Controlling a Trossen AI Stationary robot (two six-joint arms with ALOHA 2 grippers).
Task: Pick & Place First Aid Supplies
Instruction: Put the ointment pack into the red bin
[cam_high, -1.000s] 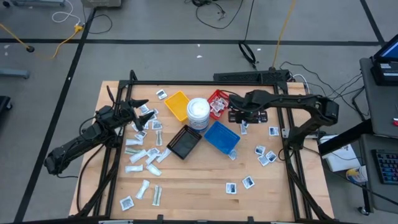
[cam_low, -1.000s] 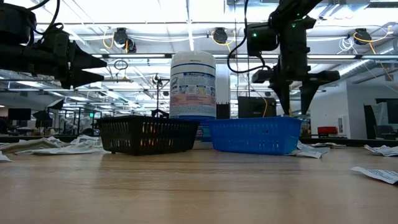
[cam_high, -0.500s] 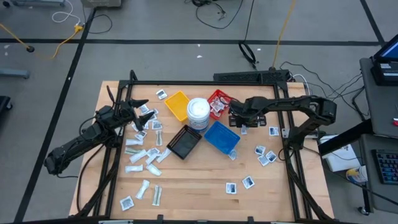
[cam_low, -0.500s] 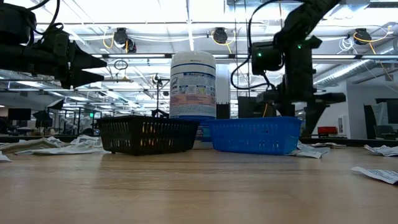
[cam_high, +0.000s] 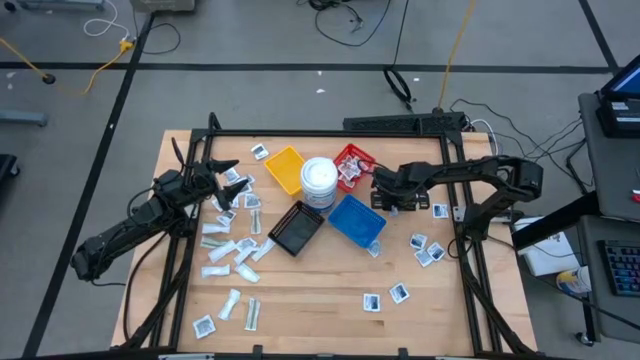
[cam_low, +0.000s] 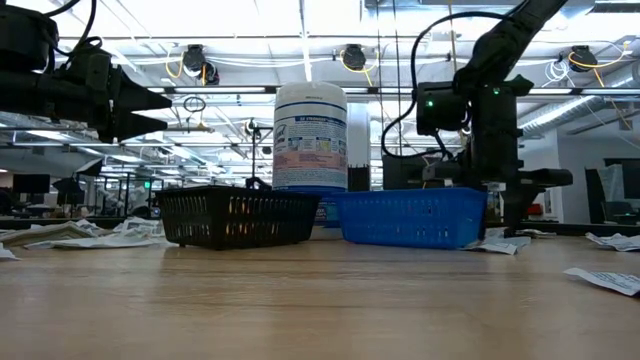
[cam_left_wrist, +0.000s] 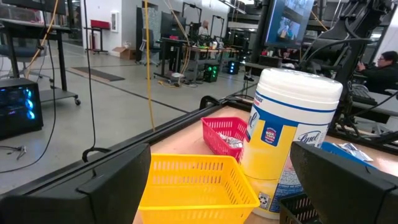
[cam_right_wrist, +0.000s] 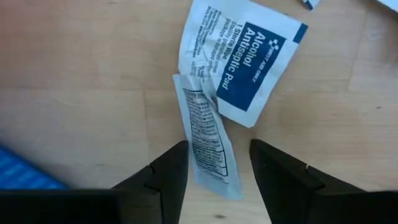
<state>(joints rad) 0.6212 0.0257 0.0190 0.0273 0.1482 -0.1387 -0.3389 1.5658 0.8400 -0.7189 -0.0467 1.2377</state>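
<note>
Right gripper (cam_right_wrist: 214, 165): low over bare table just beside blue tray (cam_high: 357, 221); jaws part-open, astride a narrow packet (cam_right_wrist: 208, 140), not closed on it.
Narrow packet: flat on wood, one end tucked under or touching the antiseptic pad (cam_right_wrist: 239, 59); which lies on top hard to tell.
Left gripper (cam_high: 222, 180): raised above strips (cam_high: 228, 250) at table's left, jaws wide, empty, waiting.
Supplies: scattered both sides of the trays; some already in red tray (cam_high: 351, 166).
Risk, double pick: closing here could drag the pad along, since the two packets touch.
Risk, slip: packet thin and flat; fingers (cam_right_wrist: 168, 171) may skate over it or pinch only an edge, then drop it in transit.
Risk, skew: packet lies at a slant between the fingers; closing could spin it rather than seize it.
Risk, tray knock: blue tray close by; a sideways lift could nudge it.
Risk, tub (cam_high: 319, 181): tall, central, light-looking; a low carry toward the trays could tip it.
</note>
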